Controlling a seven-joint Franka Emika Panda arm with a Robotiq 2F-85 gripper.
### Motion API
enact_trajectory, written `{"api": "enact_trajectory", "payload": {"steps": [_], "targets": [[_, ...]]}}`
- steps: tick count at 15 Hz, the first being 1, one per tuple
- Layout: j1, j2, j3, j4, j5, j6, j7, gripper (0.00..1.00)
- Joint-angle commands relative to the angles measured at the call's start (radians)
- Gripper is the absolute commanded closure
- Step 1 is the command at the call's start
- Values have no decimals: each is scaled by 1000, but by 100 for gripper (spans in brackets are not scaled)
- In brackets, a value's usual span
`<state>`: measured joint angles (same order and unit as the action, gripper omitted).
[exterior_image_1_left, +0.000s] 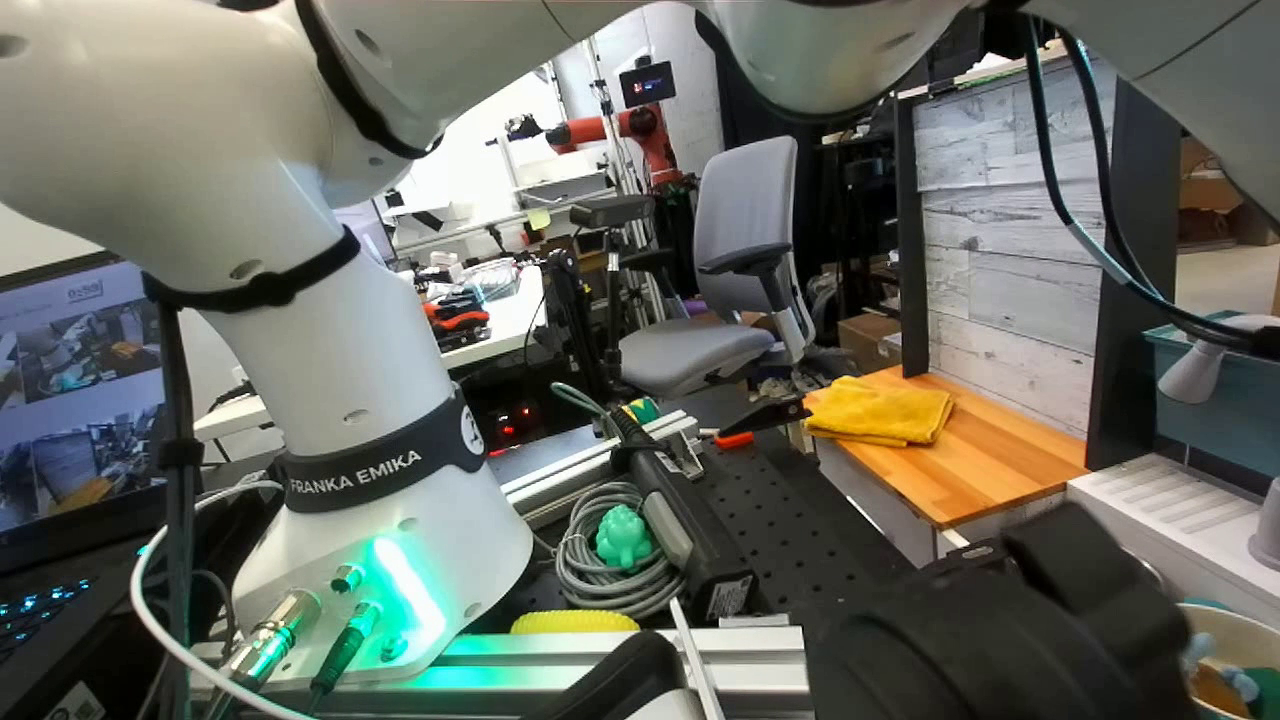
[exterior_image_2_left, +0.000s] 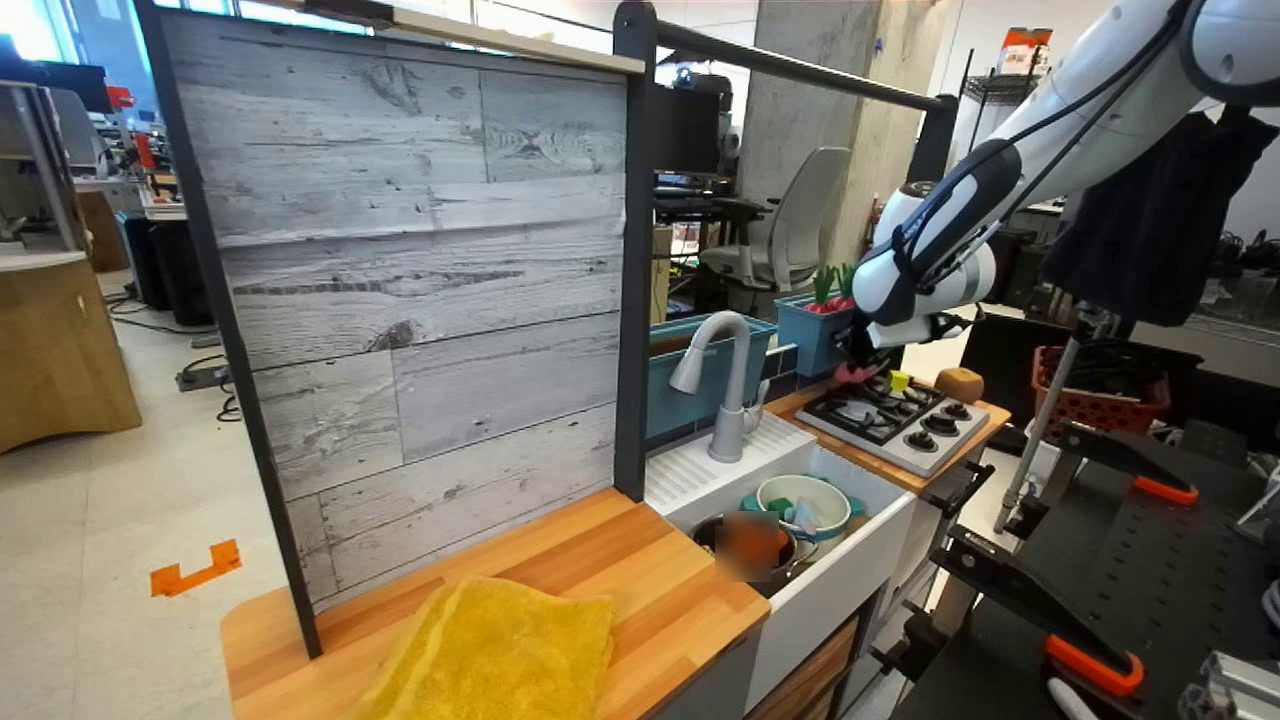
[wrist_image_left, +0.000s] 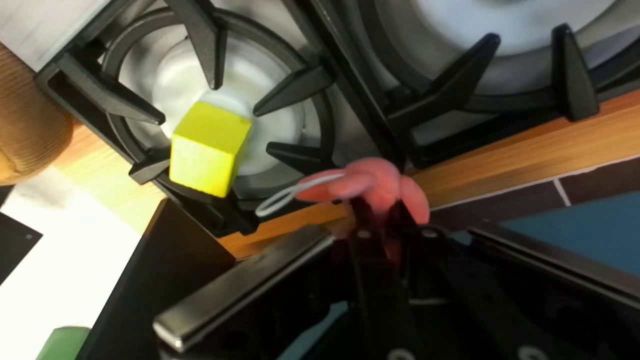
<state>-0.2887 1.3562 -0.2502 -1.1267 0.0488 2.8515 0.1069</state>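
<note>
My gripper (wrist_image_left: 382, 220) is shut on a pink plush toy (wrist_image_left: 375, 177) with rounded limbs and a thin white loop. The fingertips pinch its lower part. In the wrist view the toy is in front of the back edge of a toy stove (wrist_image_left: 345, 100). In an exterior view the gripper (exterior_image_2_left: 862, 345) points down over the stove's back side, with the pink toy (exterior_image_2_left: 855, 374) under it. A yellow cube (wrist_image_left: 207, 150) sits on a burner beside the held toy. A round brown wooden object (wrist_image_left: 30, 110) stands beyond the stove's edge.
Blue planters (exterior_image_2_left: 820, 340) stand behind the counter. A grey faucet (exterior_image_2_left: 735, 400) rises over a white sink (exterior_image_2_left: 850, 560) holding a white pot (exterior_image_2_left: 800, 490) and a dark pot (exterior_image_2_left: 708, 535). A yellow towel (exterior_image_2_left: 500, 650) lies on the wooden counter near a grey wood-look panel (exterior_image_2_left: 420, 280).
</note>
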Motion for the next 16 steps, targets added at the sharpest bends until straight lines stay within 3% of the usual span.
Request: {"api": "enact_trajectory", "payload": {"steps": [1, 5, 8, 12, 16], "targets": [[-60, -193, 134, -234, -7, 80, -186, 97], [-220, -333, 377, -413, -5, 60, -431, 97], [-302, -414, 489, -570, 9, -6, -535, 97], [-252, -487, 459, -741, 18, -87, -503, 97], [-229, -460, 493, -813, 28, 26, -524, 97]]}}
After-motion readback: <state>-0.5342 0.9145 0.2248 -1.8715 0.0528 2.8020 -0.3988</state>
